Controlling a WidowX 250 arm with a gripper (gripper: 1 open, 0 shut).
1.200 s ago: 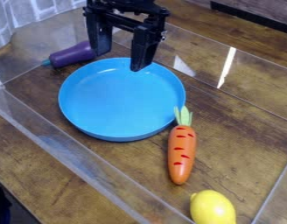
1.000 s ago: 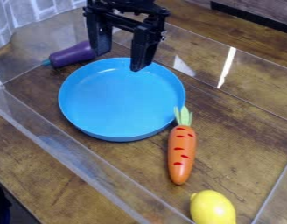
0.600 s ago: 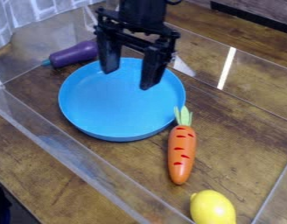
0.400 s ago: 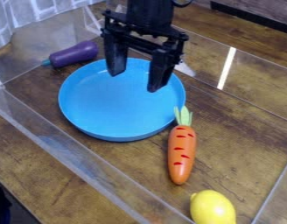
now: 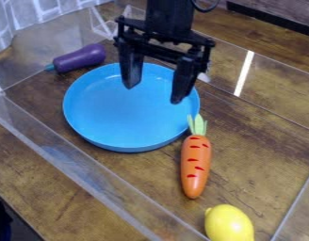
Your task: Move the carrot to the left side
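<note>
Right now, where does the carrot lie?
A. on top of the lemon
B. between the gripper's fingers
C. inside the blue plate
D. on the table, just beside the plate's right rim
D: the carrot lies flat on the table past the blue plate rim, its green top toward the plate, apart from the lemon; the open gripper holds nothing.

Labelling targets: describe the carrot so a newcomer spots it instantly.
Find the big blue plate mid-table. Just off its lower right rim lies the carrot, green top toward the plate. It is orange, tapered and ridged, unlike the round yellow lemon below it.
</note>
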